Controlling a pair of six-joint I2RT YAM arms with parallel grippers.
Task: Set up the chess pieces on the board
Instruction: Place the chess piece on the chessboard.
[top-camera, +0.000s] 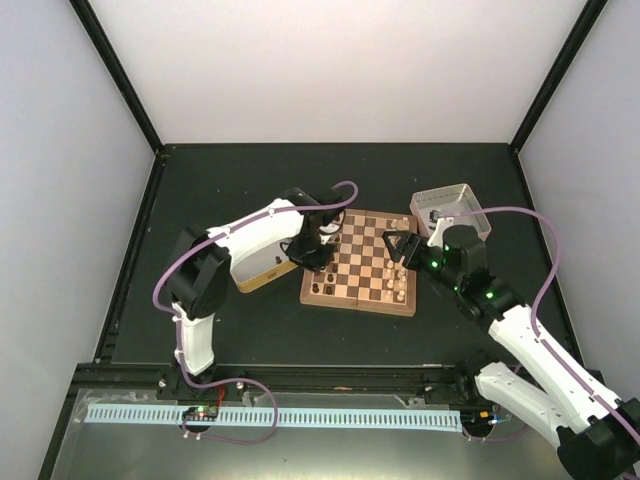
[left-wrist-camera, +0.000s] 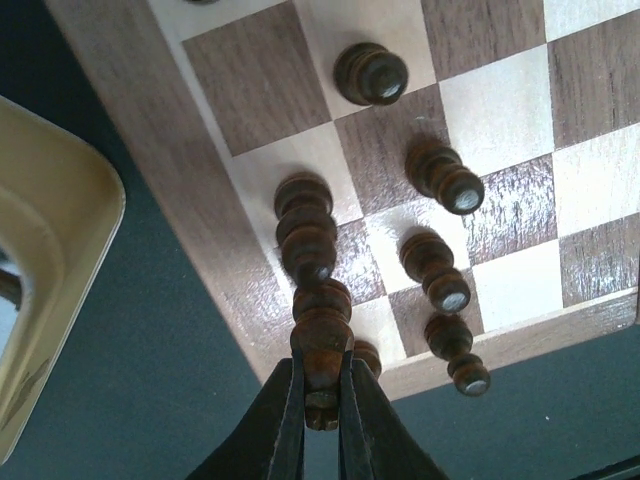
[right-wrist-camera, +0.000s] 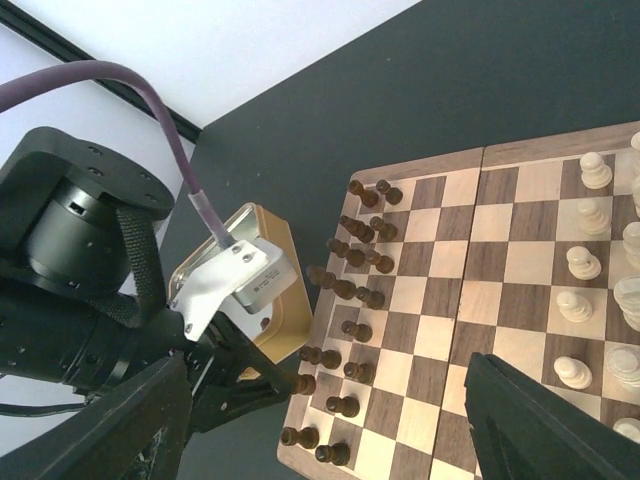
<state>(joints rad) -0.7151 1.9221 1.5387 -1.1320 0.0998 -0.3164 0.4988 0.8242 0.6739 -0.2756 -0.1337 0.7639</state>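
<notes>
Closure of left jaws on small dark brown wooden chess piece (left-wrist-camera: 322, 340), lower centre, at border of checkered wooden board (left-wrist-camera: 170, 130); right jaws wide, empty.

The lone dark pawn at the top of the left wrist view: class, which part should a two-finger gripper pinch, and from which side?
Pinch the dark pawn at its round head, coming straight down from above. It stands upright, the head is its topmost part, and the board squares left and right of it look free, leaving room for a finger either side.
</notes>
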